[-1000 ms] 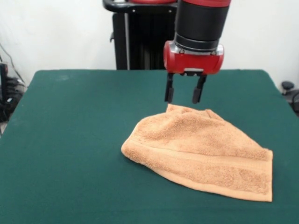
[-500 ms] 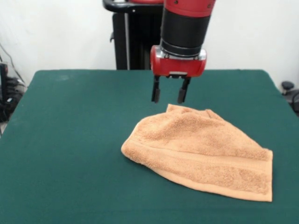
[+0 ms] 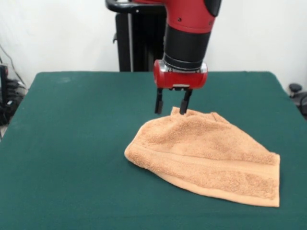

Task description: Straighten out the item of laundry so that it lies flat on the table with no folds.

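The orange-tan terry towel point(image 3: 206, 155) lies folded over on the green table point(image 3: 72, 143), right of centre. It has a rounded fold at its left and a woven band along its near hem. Its far corner points up toward the robot. My gripper point(image 3: 170, 110) hangs from the red and black arm just above that far corner. Its fingers are open, one finger point(image 3: 183, 104) over the corner's tip and the other over bare table to the left. Nothing is held.
The robot's black pedestal point(image 3: 139, 38) stands behind the table's far edge. Cables and dark equipment point(image 3: 7, 96) sit off the table's left side. A dark object point(image 3: 295, 91) shows beyond the right edge.
My gripper has moved left and lowered, from above and right of the towel's far corner to just over it. The towel has not moved.
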You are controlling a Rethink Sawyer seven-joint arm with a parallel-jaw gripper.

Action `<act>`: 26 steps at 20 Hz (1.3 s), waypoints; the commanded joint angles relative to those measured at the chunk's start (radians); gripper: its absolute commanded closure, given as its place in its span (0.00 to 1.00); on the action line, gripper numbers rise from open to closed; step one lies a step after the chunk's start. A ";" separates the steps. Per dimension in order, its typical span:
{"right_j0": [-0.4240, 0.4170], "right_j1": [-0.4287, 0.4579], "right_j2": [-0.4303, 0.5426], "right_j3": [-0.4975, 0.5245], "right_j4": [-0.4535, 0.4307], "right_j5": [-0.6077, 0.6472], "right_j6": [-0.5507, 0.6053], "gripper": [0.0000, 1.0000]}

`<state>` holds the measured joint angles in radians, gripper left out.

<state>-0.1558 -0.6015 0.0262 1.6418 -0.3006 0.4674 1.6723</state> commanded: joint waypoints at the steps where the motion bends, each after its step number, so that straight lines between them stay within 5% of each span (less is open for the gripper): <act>1: 0.037 0.085 0.084 0.087 -0.064 -0.108 0.065 0.00; 26: 0.021 0.069 0.071 0.122 -0.161 -0.076 0.026 0.00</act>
<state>-0.1365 -0.5289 0.0266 1.6519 -0.4161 0.3929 1.6723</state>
